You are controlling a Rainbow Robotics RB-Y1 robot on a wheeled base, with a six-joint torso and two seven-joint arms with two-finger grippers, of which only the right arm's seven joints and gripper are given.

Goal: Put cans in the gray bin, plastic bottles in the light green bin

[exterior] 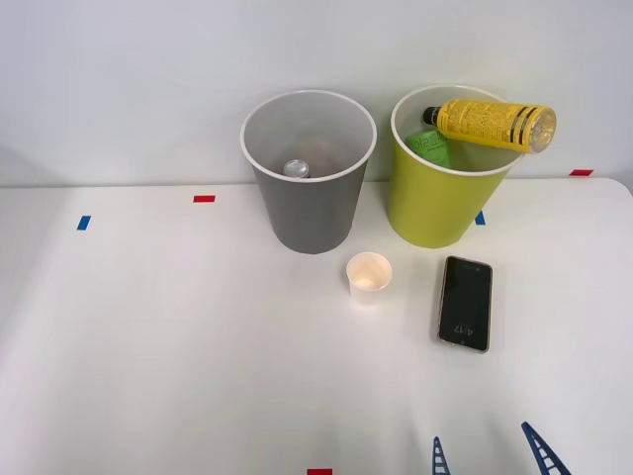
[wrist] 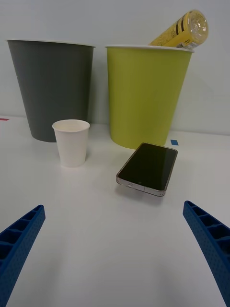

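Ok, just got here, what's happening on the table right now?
Nothing is held. The right gripper is open and empty, low over the table, facing the phone and paper cup. A can sits inside the gray bin. The yellow bottle lies tilted across the green bin's rim, not fully in.

Laboratory test bench. A plain white tabletop (exterior: 148, 336) stands against a bare pale wall (exterior: 129, 79); small red tape marks (exterior: 204, 198) and blue tape marks (exterior: 83, 223) are stuck to its surface as position markers. Two bins, a paper cup (exterior: 369, 276) and a smartphone (exterior: 465, 302) are set out as staged test objects.
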